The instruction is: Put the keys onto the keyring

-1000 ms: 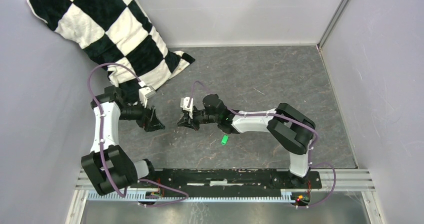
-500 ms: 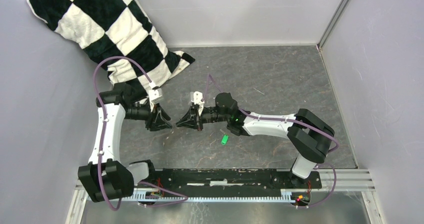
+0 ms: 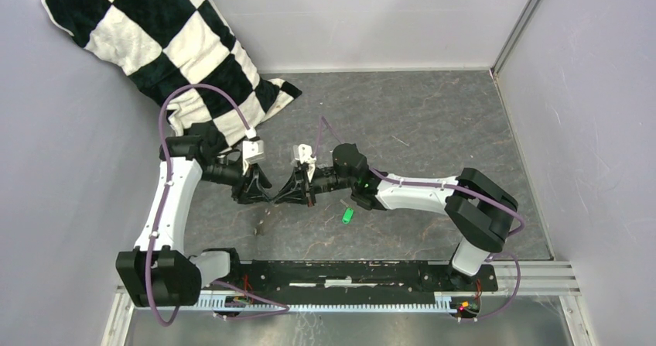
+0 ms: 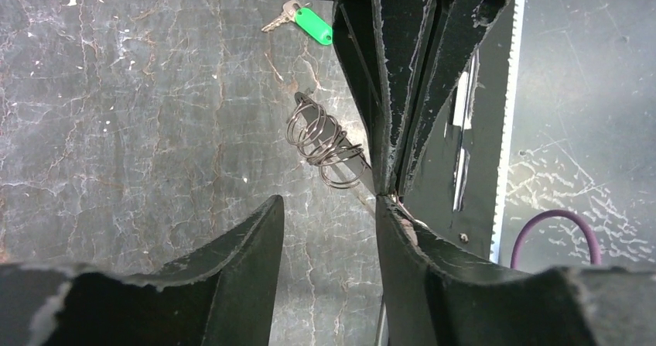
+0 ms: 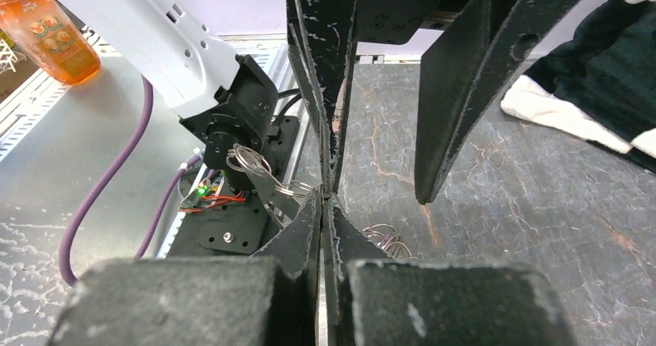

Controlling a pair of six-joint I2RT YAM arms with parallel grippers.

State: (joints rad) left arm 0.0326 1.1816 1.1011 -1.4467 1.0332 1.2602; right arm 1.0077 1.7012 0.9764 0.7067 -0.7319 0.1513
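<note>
Black-and-white checked cushion (image 3: 155, 44) slumps in the far left corner of the grey marbled counter (image 3: 433, 114), well apart from the work. An orange bottle (image 5: 46, 32) shows at the edge of the right wrist view, beyond the left arm's base. The keys (image 4: 309, 27), one small metal key on a green tag, lie flat on the counter just beside the right forearm, near the grippers but touched by neither. The two grippers meet tip to tip near the middle, each crowding the other's approach. The right gripper (image 5: 325, 200) has its jaws pressed together, pinching the flat metal strip of the keyring (image 5: 246, 160), whose silvery wire loops sit just beside the tips. The left gripper (image 4: 329, 200) has its jaws about half spread with only bare counter between them. One of its fingers stands just beside the right gripper's tips; I cannot tell whether they touch.
</note>
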